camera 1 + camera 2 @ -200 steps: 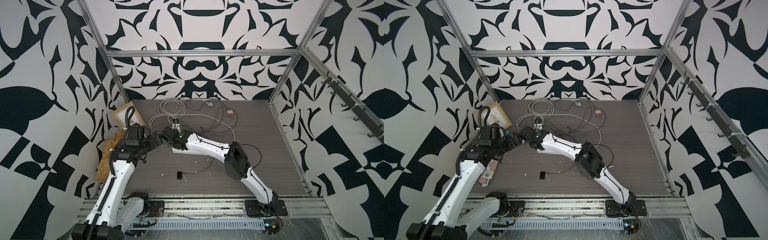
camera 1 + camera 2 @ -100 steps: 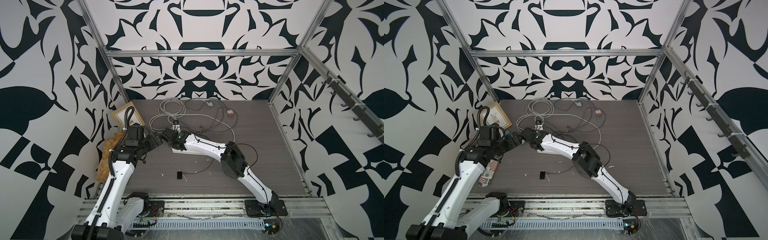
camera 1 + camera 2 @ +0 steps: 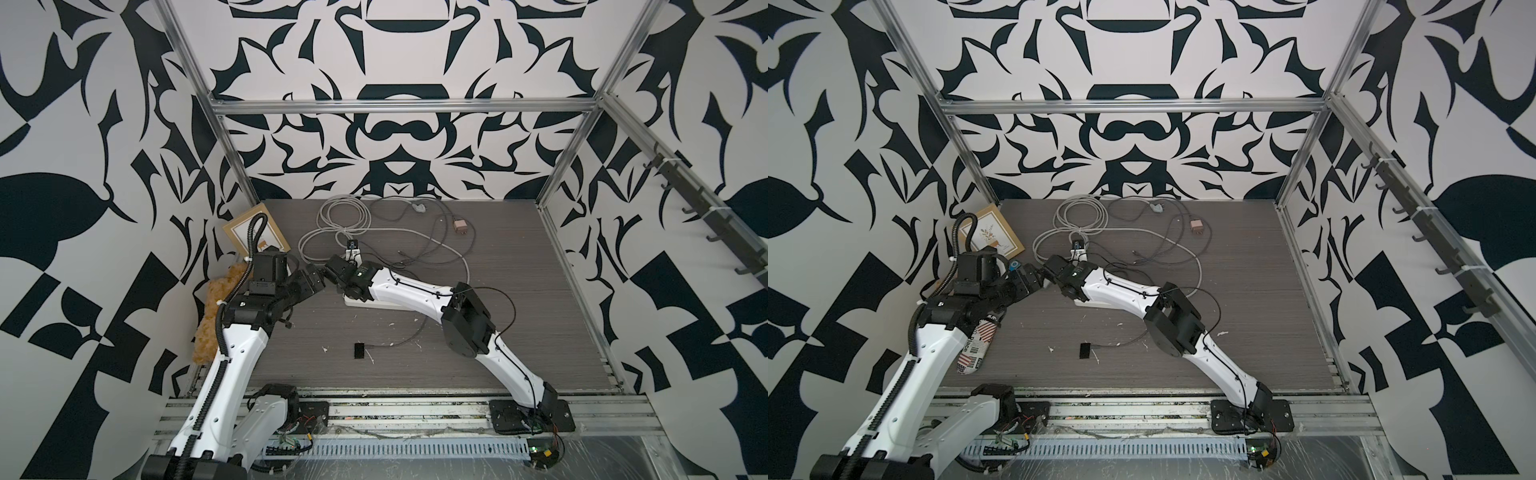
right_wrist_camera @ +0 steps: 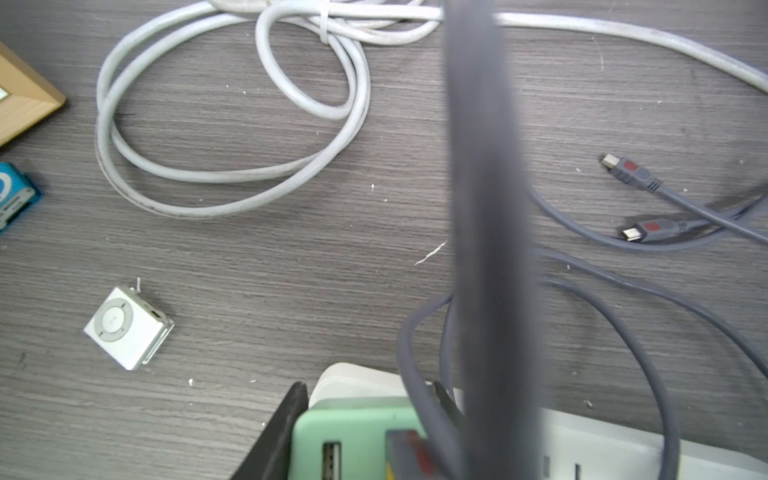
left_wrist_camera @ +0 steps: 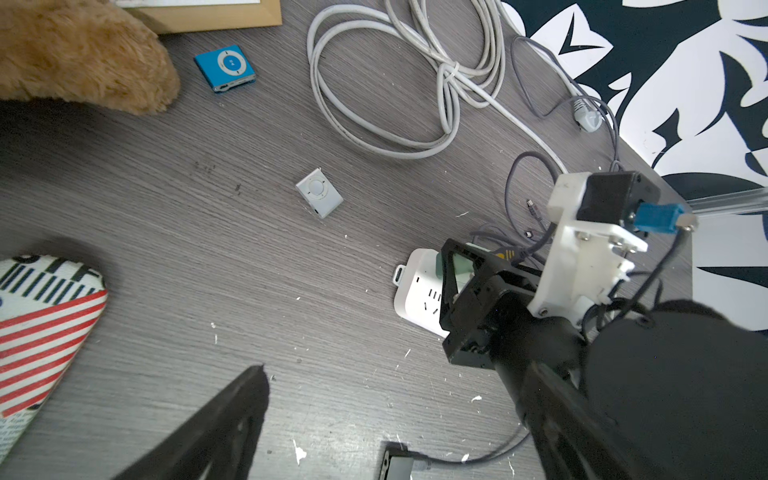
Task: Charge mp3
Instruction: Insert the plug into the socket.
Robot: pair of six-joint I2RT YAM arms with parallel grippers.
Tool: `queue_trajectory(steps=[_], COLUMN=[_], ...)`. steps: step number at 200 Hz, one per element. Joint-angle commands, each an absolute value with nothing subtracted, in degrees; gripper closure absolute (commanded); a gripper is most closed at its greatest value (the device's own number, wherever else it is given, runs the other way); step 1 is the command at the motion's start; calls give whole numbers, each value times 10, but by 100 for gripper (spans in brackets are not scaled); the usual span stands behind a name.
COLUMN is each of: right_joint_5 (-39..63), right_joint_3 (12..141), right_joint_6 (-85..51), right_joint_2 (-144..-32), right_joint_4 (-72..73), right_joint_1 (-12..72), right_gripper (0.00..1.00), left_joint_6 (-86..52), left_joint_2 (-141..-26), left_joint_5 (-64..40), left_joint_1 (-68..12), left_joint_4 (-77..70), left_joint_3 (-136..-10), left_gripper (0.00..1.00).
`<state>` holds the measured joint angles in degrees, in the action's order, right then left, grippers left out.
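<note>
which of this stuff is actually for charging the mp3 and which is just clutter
For the job, likely:
small black mp3
green charger cube
white power strip
grey usb cables

Just lying about:
silver player
plush toy
picture frame
coiled white cable
blue player

Bright, even light, soft shadows — only the near grey cable (image 4: 490, 249) blurs in the right wrist view.

Black-and-white patterned walls (image 3: 395, 137), seemingly wood-grain grey floor (image 3: 519, 291).

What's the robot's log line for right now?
mp3: on table, plugged into grey cable | left jaws: open | right jaws: shut on green charger
</note>
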<state>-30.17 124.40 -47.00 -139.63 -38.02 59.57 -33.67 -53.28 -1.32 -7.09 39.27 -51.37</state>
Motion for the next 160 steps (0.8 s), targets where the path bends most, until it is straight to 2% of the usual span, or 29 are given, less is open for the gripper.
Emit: queue_trajectory(steps=[1, 160], right_joint_5=[-315, -308], right_joint_3=[1221, 1182], right_joint_6=[-466, -496], right_joint_2=[-1376, -1397], right_joint_4=[-394, -381], right_joint_1=[591, 591], right_gripper=[100, 100], left_joint_6=[-339, -344], left_joint_2=[-525, -521], left_joint_5=[-20, -15], left_joint_1=[-72, -72], left_joint_4=[403, 393], left_joint_3=[-522, -516], left_gripper=[1, 1])
